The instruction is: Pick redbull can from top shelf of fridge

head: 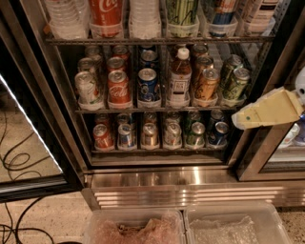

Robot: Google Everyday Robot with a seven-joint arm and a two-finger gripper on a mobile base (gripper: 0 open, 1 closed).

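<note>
Currently your hand hangs low by the fridge's right side; spread or closed, I cannot tell. Raise it, then approach the redbull can, right of centre on the top shelf, squarely, sparing the green-striped can.

A clear bin of pinkish material sits just beside a second clear bin. Black cables loop on the floor to their left.
</note>
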